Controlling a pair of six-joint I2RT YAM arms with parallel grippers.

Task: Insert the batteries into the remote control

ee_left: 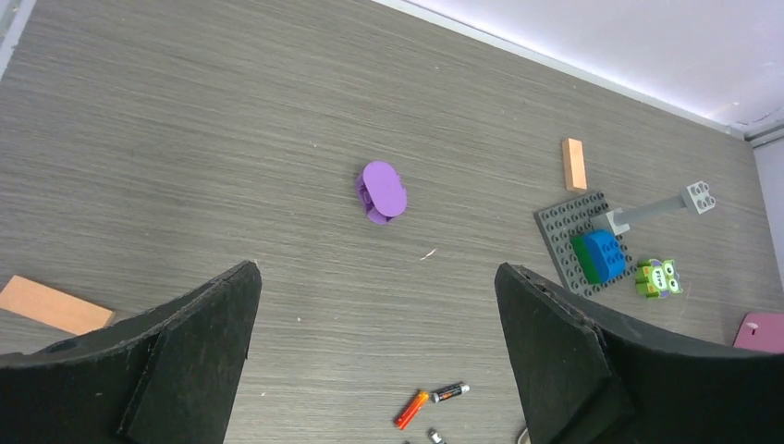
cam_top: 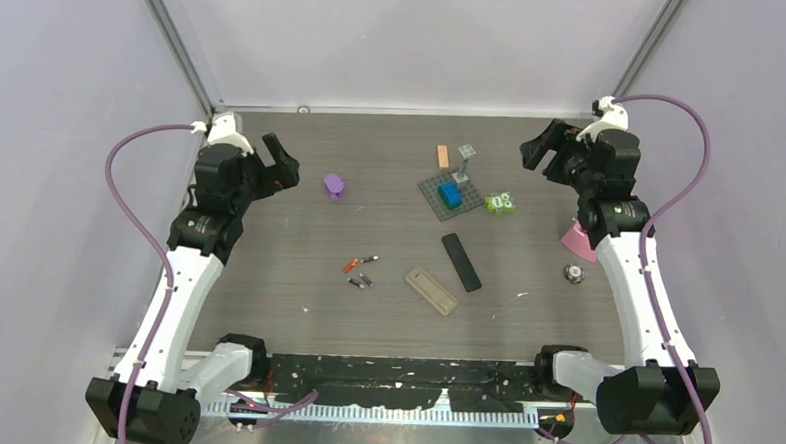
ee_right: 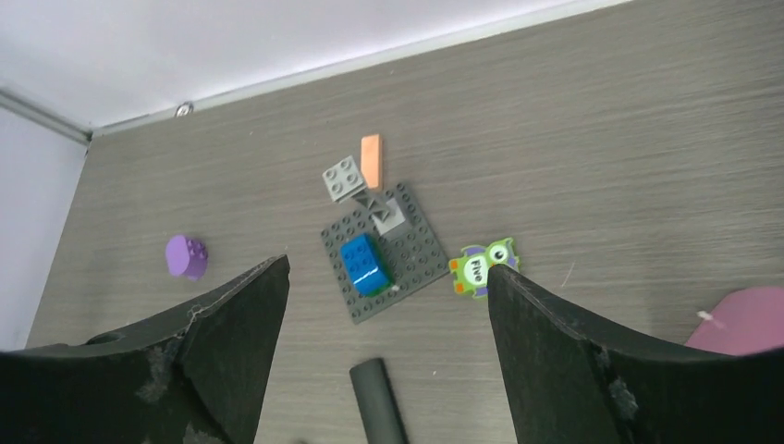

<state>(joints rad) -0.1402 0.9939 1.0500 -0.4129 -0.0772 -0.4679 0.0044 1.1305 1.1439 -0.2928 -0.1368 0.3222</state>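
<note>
Pale lilac enclosure walls (cam_top: 407, 42) on three sides, metal posts in the far corners. Dark grey wood-grain desk (cam_top: 265, 307); widest bare stretch lies left of centre, toward the left edge.

Left pincer (ee_left: 377, 271): jaws spread wide, gripping nothing, raised near the far-left corner. Right pincer (ee_right: 385, 266): same, far right.

Slim black rectangular remote control (cam_top: 460, 262) mid-desk, a tan translucent oblong piece (cam_top: 431, 290) just beside it.

Green monster tile (ee_right: 480, 268) reads "Five".

Small cylindrical batteries (cam_top: 363, 280), one orange-red (ee_left: 411, 409), lie loose left of the remote.
</note>
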